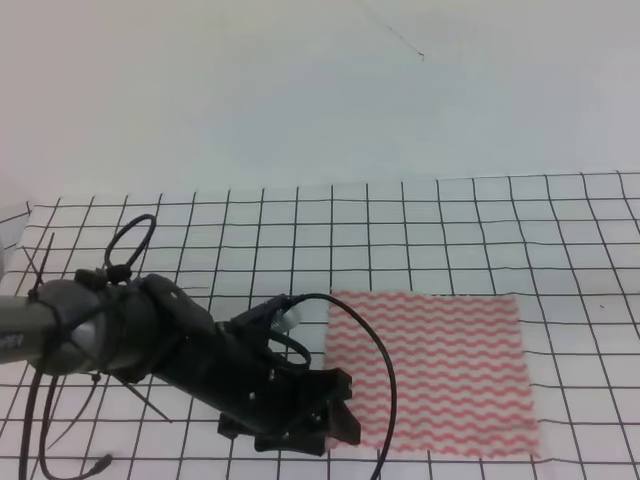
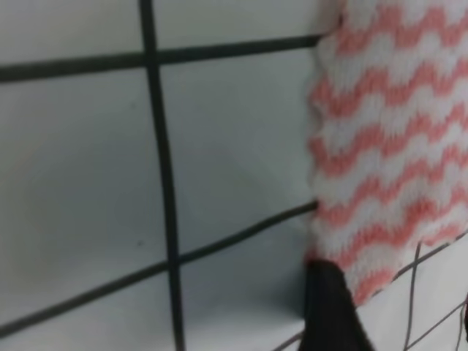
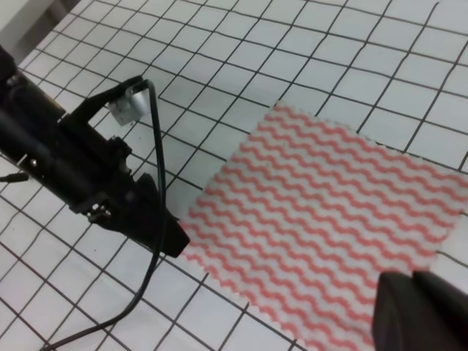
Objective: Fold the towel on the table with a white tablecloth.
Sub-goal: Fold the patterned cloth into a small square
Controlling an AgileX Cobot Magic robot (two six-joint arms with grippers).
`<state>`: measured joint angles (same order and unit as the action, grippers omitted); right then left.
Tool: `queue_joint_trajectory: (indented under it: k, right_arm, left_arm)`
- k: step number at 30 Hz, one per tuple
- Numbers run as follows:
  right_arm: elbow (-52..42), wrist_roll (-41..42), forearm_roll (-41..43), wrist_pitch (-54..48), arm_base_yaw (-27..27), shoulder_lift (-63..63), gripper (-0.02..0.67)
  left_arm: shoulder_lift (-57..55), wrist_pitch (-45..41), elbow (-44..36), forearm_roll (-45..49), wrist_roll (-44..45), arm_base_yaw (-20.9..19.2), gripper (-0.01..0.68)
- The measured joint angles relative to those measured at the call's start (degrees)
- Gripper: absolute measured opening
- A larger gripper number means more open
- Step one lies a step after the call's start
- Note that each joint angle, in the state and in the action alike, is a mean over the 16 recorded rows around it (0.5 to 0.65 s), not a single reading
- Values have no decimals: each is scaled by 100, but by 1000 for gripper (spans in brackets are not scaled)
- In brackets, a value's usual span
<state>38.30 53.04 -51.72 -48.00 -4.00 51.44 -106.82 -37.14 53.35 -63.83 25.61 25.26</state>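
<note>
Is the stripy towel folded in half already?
No, the towel lies spread flat in one layer on the white tablecloth.

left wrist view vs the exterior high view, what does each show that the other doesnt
Only the left wrist view: a close look at the towel's near left corner with one dark tip of the left gripper's fingers against its edge.

Only the exterior high view: the whole towel lying flat and unfolded, the left arm with its looping cable, and the plain wall behind.

Both: the striped towel, the gridded white tablecloth, and the left gripper at the towel's left edge. Neither shows the right gripper.
</note>
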Motion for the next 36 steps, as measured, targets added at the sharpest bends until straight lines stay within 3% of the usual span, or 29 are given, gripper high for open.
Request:
queue_joint_trajectory:
  k: [12,27,36]
  right_arm:
    - [0,1,11,13,0,0,-1]
    - [0,10,213,-88,0,339,-1]
    - [0,-107,214,-253,0,1164,24]
  left_arm:
    - [-81,8,3,-588,371,58,346]
    - [-85,-69,10,-1033,954,51,45]
    - [-85,-115,109,-1483,1292,39,2]
